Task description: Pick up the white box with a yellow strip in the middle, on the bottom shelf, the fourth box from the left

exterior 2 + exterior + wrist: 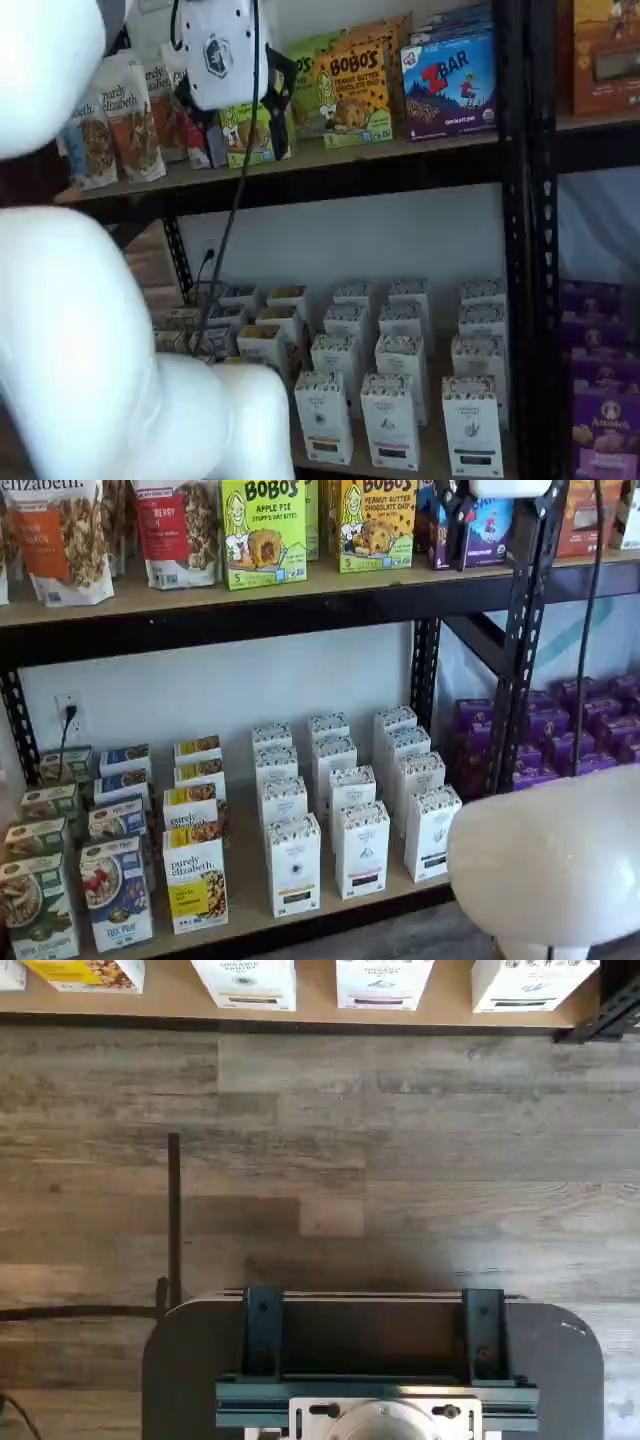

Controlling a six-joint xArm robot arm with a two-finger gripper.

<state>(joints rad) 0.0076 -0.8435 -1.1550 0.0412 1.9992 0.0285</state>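
The white box [294, 865] stands at the front of its row on the bottom shelf [246, 905], right of a yellow "purely elizabeth" box [196, 882]. It is tall and narrow, with a speckled top and a small emblem. It also shows in a shelf view [323, 415]. In the wrist view its lower front [245, 982] shows a yellowish strip at the shelf edge [320, 1015]. My gripper [455, 540] hangs high up at the level of the upper shelf, far above the box. It also shows in a shelf view [277, 105]. Its fingers show a clear gap.
White boxes with darker strips [362, 850] [432, 832] stand right of the white box. Snack boxes [263, 530] fill the upper shelf. A black rack upright [525, 630] and purple boxes [580, 720] are at the right. The white arm [550, 860] blocks part of both shelf views. The wrist view shows wood floor [400, 1160].
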